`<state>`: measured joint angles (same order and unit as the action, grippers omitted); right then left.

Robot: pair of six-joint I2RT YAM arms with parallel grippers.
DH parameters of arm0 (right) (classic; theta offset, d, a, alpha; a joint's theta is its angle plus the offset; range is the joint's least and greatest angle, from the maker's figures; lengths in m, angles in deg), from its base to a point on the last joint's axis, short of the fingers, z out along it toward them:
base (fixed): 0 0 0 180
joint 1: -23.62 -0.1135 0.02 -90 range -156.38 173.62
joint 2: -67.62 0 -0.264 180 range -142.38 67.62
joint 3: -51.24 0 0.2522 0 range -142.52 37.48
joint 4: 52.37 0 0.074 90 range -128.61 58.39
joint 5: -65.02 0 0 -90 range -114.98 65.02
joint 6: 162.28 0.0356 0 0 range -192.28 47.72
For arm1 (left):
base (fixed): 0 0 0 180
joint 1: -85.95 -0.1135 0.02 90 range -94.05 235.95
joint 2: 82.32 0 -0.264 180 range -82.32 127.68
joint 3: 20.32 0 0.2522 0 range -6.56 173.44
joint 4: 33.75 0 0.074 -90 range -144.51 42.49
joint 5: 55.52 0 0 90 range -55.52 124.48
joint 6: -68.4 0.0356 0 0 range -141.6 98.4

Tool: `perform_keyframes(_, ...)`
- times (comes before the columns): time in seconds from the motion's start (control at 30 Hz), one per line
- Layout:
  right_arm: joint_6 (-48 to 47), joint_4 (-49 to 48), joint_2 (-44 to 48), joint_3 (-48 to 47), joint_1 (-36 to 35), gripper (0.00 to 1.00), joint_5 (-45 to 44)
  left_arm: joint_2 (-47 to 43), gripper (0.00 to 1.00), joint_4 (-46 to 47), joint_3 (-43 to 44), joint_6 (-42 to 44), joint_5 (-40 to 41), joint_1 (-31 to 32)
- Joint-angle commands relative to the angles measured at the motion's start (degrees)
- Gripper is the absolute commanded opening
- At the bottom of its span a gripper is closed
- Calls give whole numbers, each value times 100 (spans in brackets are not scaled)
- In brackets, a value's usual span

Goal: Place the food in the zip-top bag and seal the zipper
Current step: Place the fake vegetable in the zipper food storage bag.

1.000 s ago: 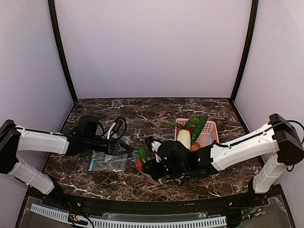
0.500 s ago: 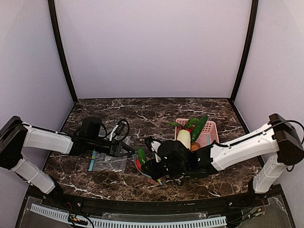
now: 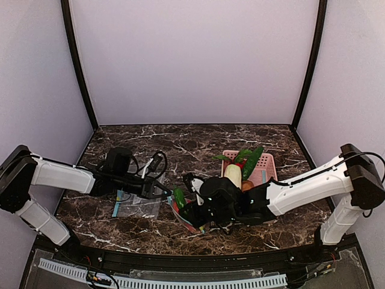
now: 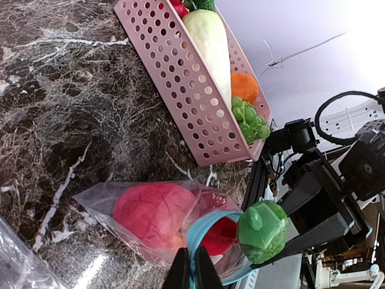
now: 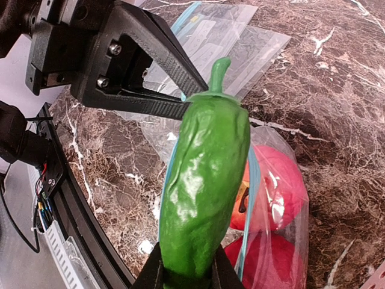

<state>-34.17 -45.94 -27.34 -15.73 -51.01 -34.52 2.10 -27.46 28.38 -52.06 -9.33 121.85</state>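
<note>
— Which step is this?

— Loading the last item. Both red fruits (image 4: 153, 211) lie inside the bag (image 4: 96, 195). The right gripper (image 5: 186, 272) pinches the green pepper (image 5: 204, 192) by its base, with the stem end over the mouth.

— And the left gripper (image 4: 192, 271)?

— It seems pressed together on the zipper (image 4: 191, 238), holding the mouth up. Next, slide the pepper in beside the fruits, missing that arm. The basket (image 4: 180, 90) and spare bags (image 5: 240, 36) sit aside.

The clear zip-top bag (image 5: 289, 198) lies on the worktop near the middle of its near edge, mouth open, with two round red-pink fruits (image 4: 153, 211) side by side inside. The left gripper (image 4: 192, 272) pinches its teal zipper (image 4: 201, 229). The plump green pepper (image 5: 204, 192), clamped in the right gripper (image 5: 185, 274), sits stem-first at the mouth.
</note>
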Motion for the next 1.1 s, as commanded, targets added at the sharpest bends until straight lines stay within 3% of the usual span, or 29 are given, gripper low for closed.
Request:
perform_keyframes(0.0,-195,-72,10,12,22,0,181,-111,1,-74,155,60,29,18)
perform_keyframes(0.4,-321,926,90,-100,10,0,505,-318,1,-761,434,453,236,15)
perform_keyframes(0.77,-559,1420,437,-659,9,42,418,-304,1,-999,662,739,-847,273)
perform_keyframes(0.87,-631,1673,497,-885,12,47,363,-323,1,-1151,707,773,-817,300)
perform_keyframes(1.07,-467,1936,771,-954,13,46,52,-306,1,-1686,954,916,-632,303)
